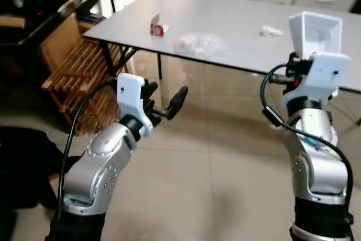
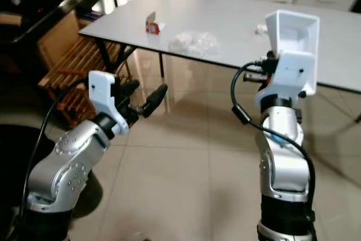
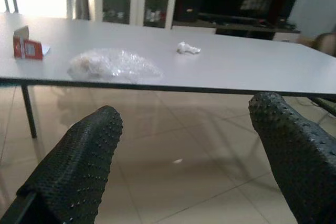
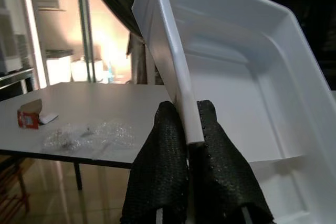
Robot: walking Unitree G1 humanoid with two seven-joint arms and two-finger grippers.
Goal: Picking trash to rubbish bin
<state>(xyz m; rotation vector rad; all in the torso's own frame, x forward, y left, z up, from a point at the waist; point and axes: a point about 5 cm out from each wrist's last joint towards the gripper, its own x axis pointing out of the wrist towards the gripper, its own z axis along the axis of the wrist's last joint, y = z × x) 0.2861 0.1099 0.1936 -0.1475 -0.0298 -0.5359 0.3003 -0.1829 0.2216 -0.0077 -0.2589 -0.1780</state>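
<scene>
On the grey table (image 1: pixel 237 15) ahead lie a small red carton (image 1: pixel 158 27), a crumpled clear plastic wrap (image 1: pixel 200 43) and a white paper wad (image 1: pixel 271 31). My left gripper (image 1: pixel 166 97) hovers open and empty higher than the table top, short of its near edge, pointing toward the table. In the left wrist view the plastic wrap (image 3: pixel 113 64) sits close to that edge. My right gripper (image 4: pixel 186 116) is shut on the rim of a white plastic bin (image 1: pixel 315 32), held upright above table height on the right.
A slatted wooden rack (image 1: pixel 79 77) leans by the table's left legs. A black object (image 1: pixel 22 162) lies on the tiled floor at far left. A white cabinet (image 3: pixel 131 6) stands behind the table. Open tile floor stretches between me and the table.
</scene>
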